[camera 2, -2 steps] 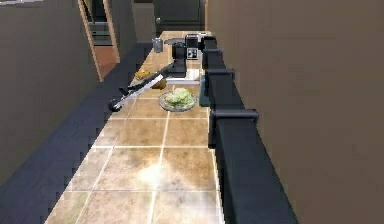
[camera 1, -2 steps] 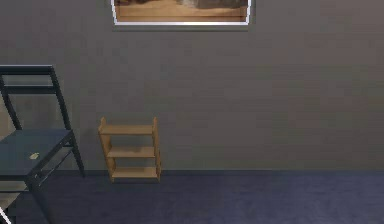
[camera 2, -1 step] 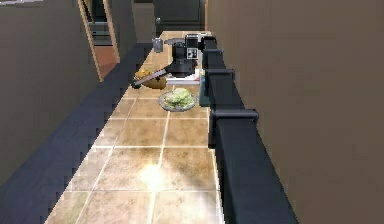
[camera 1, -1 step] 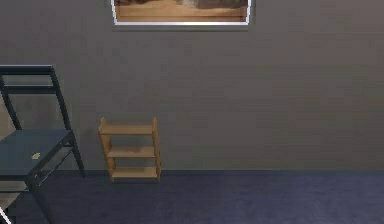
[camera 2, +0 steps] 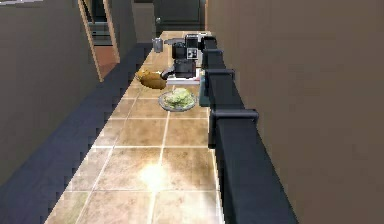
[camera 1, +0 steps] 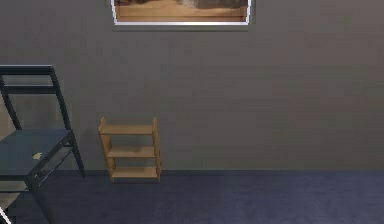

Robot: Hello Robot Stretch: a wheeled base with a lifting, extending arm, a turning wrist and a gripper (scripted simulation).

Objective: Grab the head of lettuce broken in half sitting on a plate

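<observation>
We count one framed picture (camera 1: 180, 10); one small wooden shelf unit (camera 1: 129, 150); one dark chair (camera 1: 35, 140); one tiled counter (camera 2: 150, 150); one plate (camera 2: 178, 109) bearing one greenish lettuce heap (camera 2: 180, 98); one brown rounded thing (camera 2: 151, 80).

Green lettuce (camera 2: 180, 99); tan tiled countertop (camera 2: 140, 165); blue floor (camera 1: 250, 195).

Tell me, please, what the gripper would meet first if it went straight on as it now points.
Probably the brown rounded thing, which lies close by the gripper; depth is unclear, so this is not certain.
</observation>
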